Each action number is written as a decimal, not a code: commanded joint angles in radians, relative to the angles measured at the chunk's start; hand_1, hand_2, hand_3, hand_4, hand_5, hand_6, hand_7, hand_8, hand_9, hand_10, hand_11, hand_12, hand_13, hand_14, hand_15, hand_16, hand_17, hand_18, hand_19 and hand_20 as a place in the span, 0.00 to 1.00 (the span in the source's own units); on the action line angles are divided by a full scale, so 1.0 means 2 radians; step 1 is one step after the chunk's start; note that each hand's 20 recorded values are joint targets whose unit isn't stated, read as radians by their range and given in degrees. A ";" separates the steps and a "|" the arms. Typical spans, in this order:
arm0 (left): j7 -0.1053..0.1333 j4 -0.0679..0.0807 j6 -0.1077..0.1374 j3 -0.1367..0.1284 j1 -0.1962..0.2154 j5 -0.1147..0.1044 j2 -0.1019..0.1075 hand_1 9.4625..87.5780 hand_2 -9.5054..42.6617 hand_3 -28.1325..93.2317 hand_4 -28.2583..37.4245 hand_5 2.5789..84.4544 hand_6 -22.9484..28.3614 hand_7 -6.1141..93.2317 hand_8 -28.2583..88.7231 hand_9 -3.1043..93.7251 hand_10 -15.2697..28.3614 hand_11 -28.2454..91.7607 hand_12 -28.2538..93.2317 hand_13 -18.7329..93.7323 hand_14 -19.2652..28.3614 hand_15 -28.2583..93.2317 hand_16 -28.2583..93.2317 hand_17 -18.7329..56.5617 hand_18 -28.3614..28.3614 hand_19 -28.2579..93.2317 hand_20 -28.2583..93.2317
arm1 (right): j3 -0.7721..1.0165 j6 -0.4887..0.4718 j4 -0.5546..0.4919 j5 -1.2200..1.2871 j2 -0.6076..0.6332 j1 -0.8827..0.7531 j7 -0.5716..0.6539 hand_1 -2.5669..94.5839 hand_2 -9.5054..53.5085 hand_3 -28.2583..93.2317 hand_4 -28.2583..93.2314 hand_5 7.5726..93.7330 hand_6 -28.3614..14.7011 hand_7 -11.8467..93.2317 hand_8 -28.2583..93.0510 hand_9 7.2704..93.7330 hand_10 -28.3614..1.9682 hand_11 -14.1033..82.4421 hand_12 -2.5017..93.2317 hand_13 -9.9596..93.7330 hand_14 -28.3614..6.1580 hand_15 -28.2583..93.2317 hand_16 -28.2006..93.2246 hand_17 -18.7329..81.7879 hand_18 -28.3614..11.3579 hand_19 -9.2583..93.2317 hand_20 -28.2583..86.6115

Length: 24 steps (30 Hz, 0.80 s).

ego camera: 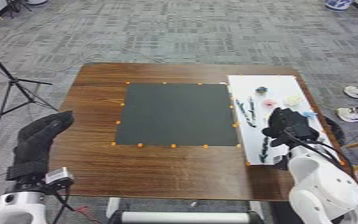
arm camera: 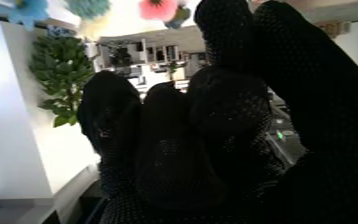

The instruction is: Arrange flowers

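Head view: my left hand (ego camera: 44, 131) is hanging at the table's (ego camera: 95, 100) left edge, fingers relaxed. My right hand (ego camera: 289, 125) is sitting over the white board (ego camera: 245, 86), fingers closed. Pink (ego camera: 269, 102), cream (ego camera: 293, 100), blue (ego camera: 309, 114) and teal flowers (ego camera: 261, 91) are lying on that board.

Right wrist view: my right fingers (arm camera: 165, 140) are curled closed; flowers are showing beyond them.
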 commanded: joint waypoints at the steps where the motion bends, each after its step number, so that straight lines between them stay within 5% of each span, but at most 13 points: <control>1: -0.004 0.001 -0.003 -0.001 0.004 -0.001 -0.001 0.27 0.14 0.81 0.22 0.61 0.51 0.27 0.18 0.54 0.65 0.43 0.36 0.51 0.74 0.38 0.24 0.38 0.66 0.28 0.37 | 0.008 -0.006 0.013 -0.004 -0.004 -0.022 -0.007 0.48 0.00 0.79 0.27 0.81 0.72 0.52 0.47 0.97 0.76 0.74 0.43 0.98 0.73 0.87 0.60 0.81 0.20 1.00 0.83; 5: -0.003 -0.001 -0.003 -0.002 0.008 -0.001 -0.001 0.26 0.13 0.81 0.22 0.61 0.50 0.27 0.18 0.54 0.65 0.43 0.36 0.51 0.74 0.39 0.24 0.37 0.66 0.28 0.37 | 0.012 -0.024 0.021 -0.007 -0.008 -0.030 -0.007 0.35 0.00 0.78 0.22 0.82 0.68 0.49 0.43 0.98 0.74 0.72 0.43 0.98 0.70 0.86 0.60 0.81 0.19 1.00 0.83; 6: -0.003 -0.001 -0.002 -0.002 0.008 -0.001 -0.001 0.27 0.13 0.81 0.22 0.61 0.50 0.27 0.18 0.54 0.65 0.43 0.36 0.51 0.74 0.39 0.24 0.37 0.66 0.28 0.37 | 0.012 -0.027 0.023 -0.006 -0.008 -0.030 -0.006 0.31 0.00 0.79 0.21 0.83 0.66 0.51 0.29 0.98 0.74 0.71 0.43 0.98 0.70 0.86 0.60 0.81 0.18 1.00 0.83; 8: -0.003 -0.002 -0.004 -0.001 0.006 -0.001 0.000 0.27 0.13 0.81 0.22 0.61 0.50 0.27 0.18 0.54 0.65 0.43 0.36 0.51 0.74 0.39 0.24 0.37 0.66 0.28 0.37 | 0.013 -0.034 0.027 -0.008 -0.009 -0.029 -0.006 0.28 0.00 0.80 0.20 0.83 0.64 0.52 0.19 0.98 0.73 0.71 0.42 0.98 0.69 0.85 0.60 0.81 0.17 1.00 0.83; 14: -0.004 -0.003 -0.010 -0.001 0.005 0.004 -0.001 0.27 0.13 0.81 0.22 0.61 0.50 0.26 0.18 0.54 0.65 0.43 0.36 0.51 0.74 0.39 0.24 0.37 0.66 0.28 0.37 | 0.008 -0.049 0.043 -0.015 -0.010 -0.024 -0.006 0.22 0.00 0.76 0.19 0.84 0.62 0.50 0.19 0.98 0.70 0.69 0.42 0.98 0.69 0.84 0.60 0.80 0.16 1.00 0.82; 24: -0.006 -0.003 -0.011 0.002 0.001 0.005 -0.002 0.27 0.13 0.81 0.22 0.61 0.51 0.27 0.18 0.54 0.65 0.43 0.36 0.51 0.74 0.39 0.24 0.37 0.66 0.28 0.37 | -0.019 -0.037 0.064 -0.014 -0.019 -0.012 0.010 0.29 0.00 0.78 0.19 0.84 0.63 0.51 0.20 0.99 0.71 0.69 0.40 0.99 0.70 0.84 0.58 0.81 0.17 1.00 0.81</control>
